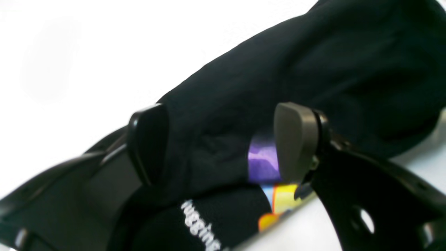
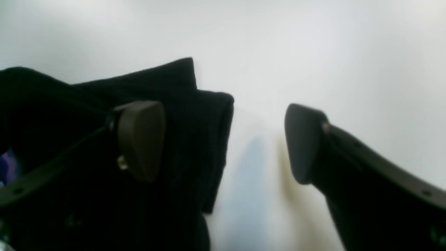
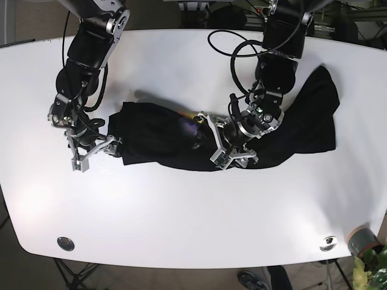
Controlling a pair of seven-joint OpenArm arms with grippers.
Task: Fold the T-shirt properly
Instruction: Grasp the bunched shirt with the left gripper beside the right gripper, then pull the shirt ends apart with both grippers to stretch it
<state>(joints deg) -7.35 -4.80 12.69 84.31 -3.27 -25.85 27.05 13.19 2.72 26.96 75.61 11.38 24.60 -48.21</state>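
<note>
The black T-shirt (image 3: pixel 157 136) lies bunched in a long strip across the middle of the white table (image 3: pixel 181 211), with a wider part at the right (image 3: pixel 314 115). My left gripper (image 3: pixel 213 144) sits over the strip's middle. In the left wrist view its jaws (image 1: pixel 221 146) stand wide apart, with a fold of the T-shirt (image 1: pixel 313 69) filling the gap; a coloured print and white lettering show there. My right gripper (image 3: pixel 94 154) is open at the shirt's left end. In the right wrist view (image 2: pixel 223 143) one finger hangs over the T-shirt (image 2: pixel 174 87) and the other over bare table.
Two round metal fittings (image 3: pixel 65 243) (image 3: pixel 328 243) are set into the table near its front edge. A potted plant (image 3: pixel 366 248) stands off the front right corner. Black cables (image 3: pixel 239 54) loop off the left arm above the shirt.
</note>
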